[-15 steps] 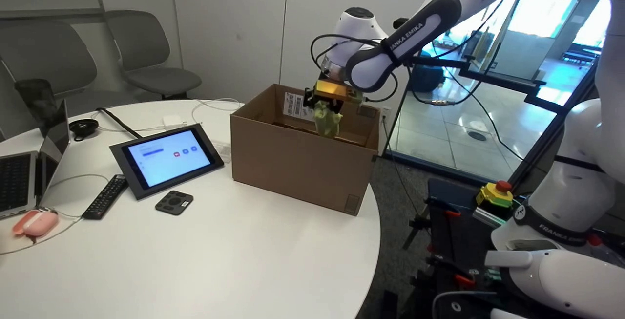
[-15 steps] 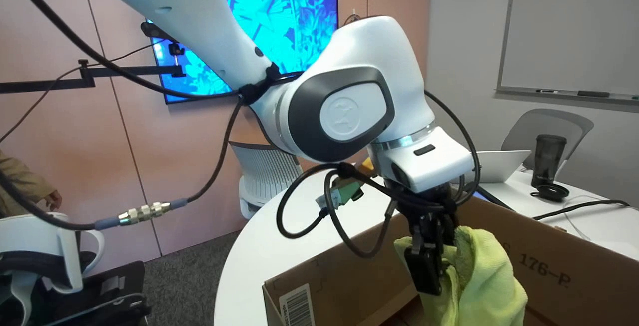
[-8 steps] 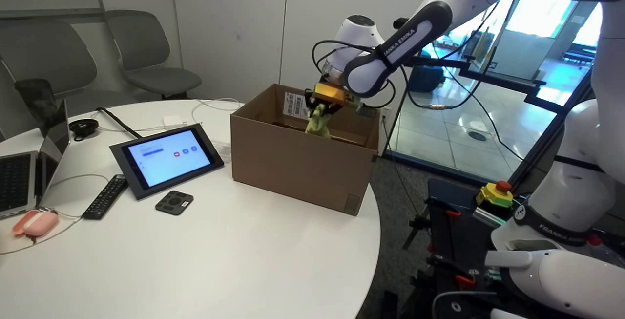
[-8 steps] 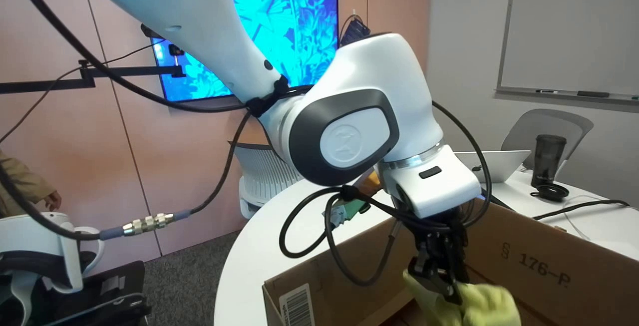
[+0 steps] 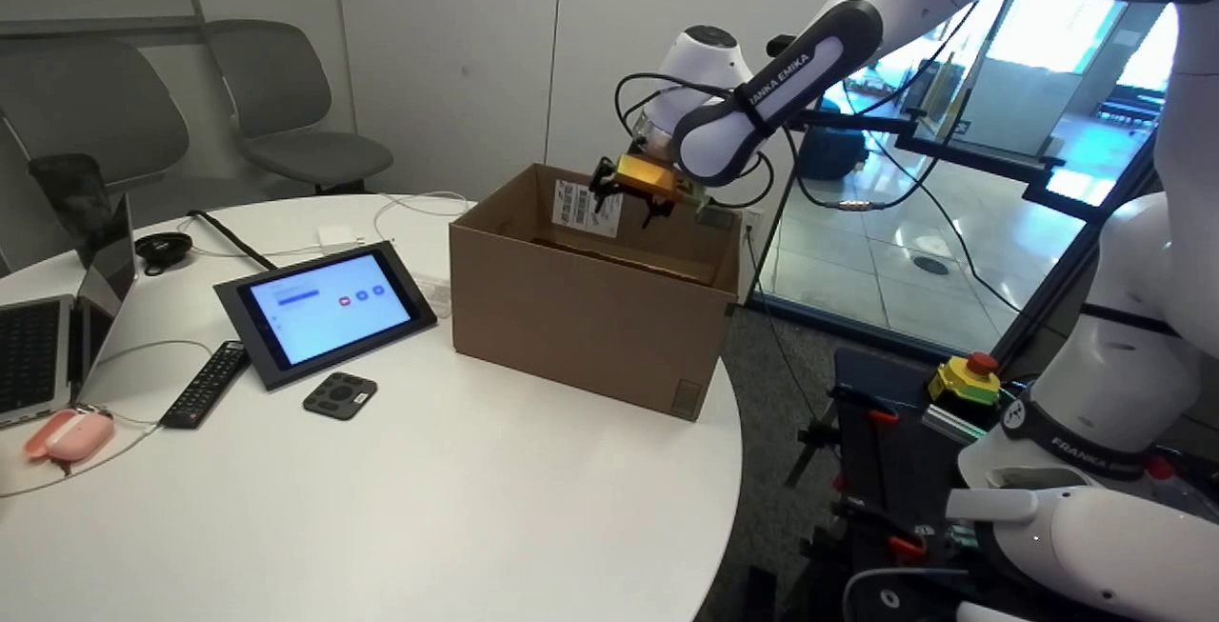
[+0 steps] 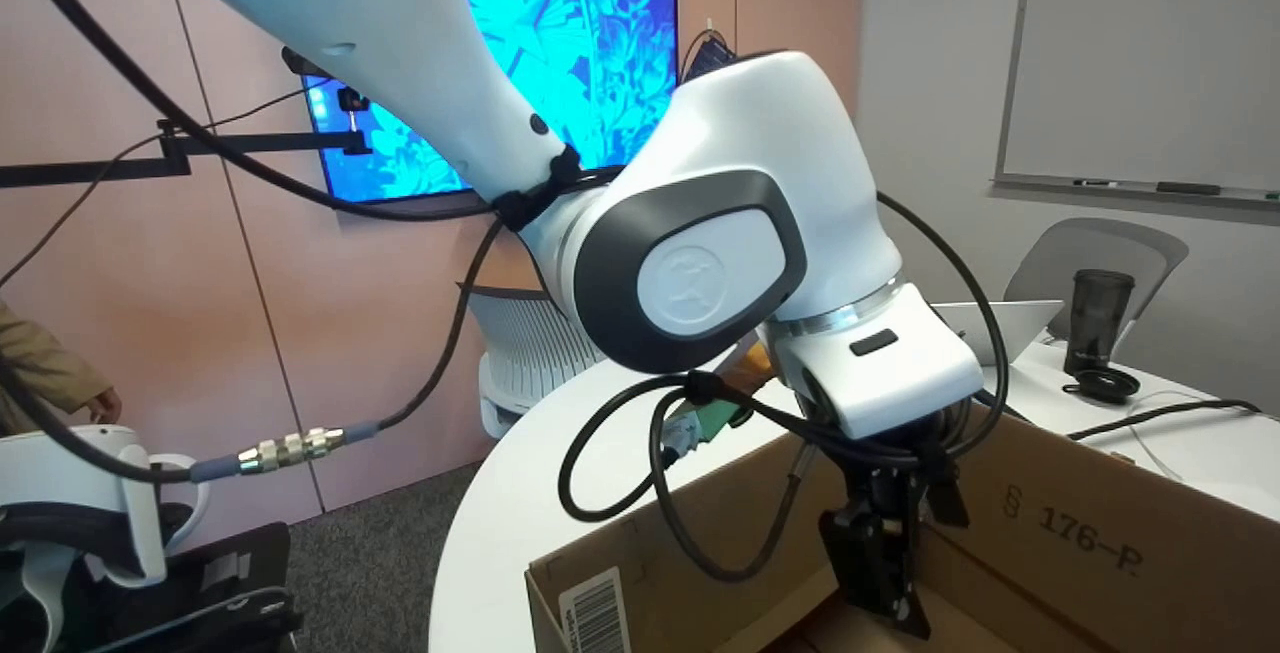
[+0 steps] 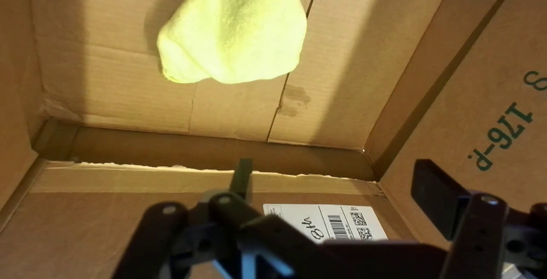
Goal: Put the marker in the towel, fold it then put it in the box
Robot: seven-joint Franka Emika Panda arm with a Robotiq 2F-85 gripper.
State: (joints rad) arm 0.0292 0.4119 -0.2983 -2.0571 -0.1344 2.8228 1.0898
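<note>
**Loose towel (image 7: pixel 237 31) in the box (image 5: pixel 590 327)**

The fingers (image 7: pixel 433 198) stand wide apart at the box's mouth, nothing between them. In the wrist view the towel is a rumpled bundle, well apart from the fingers and apparently resting on the box's bottom. The marker is not visible; presumably the folds enclose it, which would keep it from rolling free. The box stands mouth upward on the worktop (image 5: pixel 533 508), near its edge, likely so that the bundle can enter from above. Placement seems complete; only lifting the fingers clear appears to remain.
</note>
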